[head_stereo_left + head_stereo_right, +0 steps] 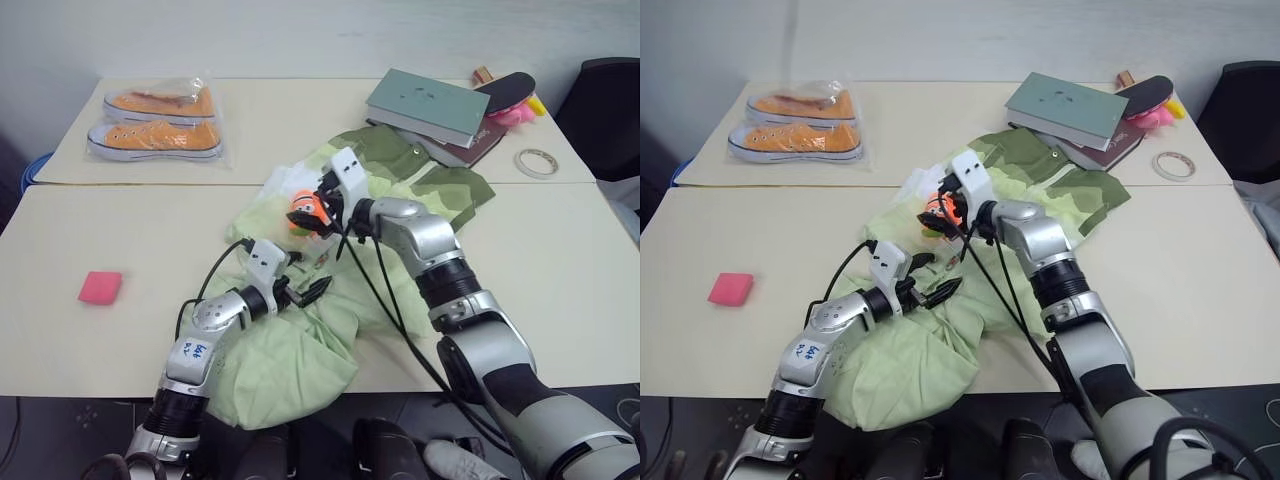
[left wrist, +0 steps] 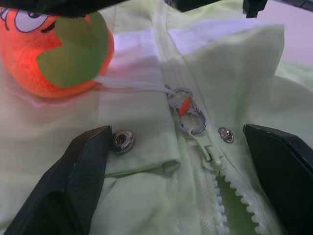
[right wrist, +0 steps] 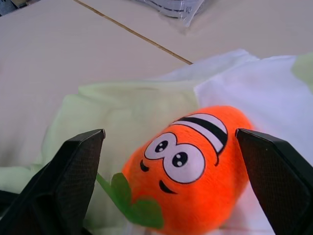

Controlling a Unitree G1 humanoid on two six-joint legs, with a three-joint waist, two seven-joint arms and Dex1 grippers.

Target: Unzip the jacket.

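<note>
Head views: nearest the camera, the left gripper (image 1: 300,290) rests on the crumpled lower part of the jacket (image 1: 290,350), its two black fingers spread wide and holding nothing. The jacket lies on the table (image 1: 120,340), its olive collar end reaching toward a stack of books (image 1: 430,108). Above it the right gripper (image 1: 322,205) is likewise wide open and empty, straddling an orange plush toy (image 1: 303,213). Bagged orange sneakers (image 1: 155,122), a pink block (image 1: 100,286) and a tape roll (image 1: 537,161) lie apart.

Left wrist view: the zipper pull (image 2: 206,149) sits between the open fingers (image 2: 73,181), clipped through a small carabiner (image 2: 186,110) to the toy's cord (teeth parted below the slider).

Right wrist view: the toy's smiling face lies between the spread fingers (image 3: 68,176).
</note>
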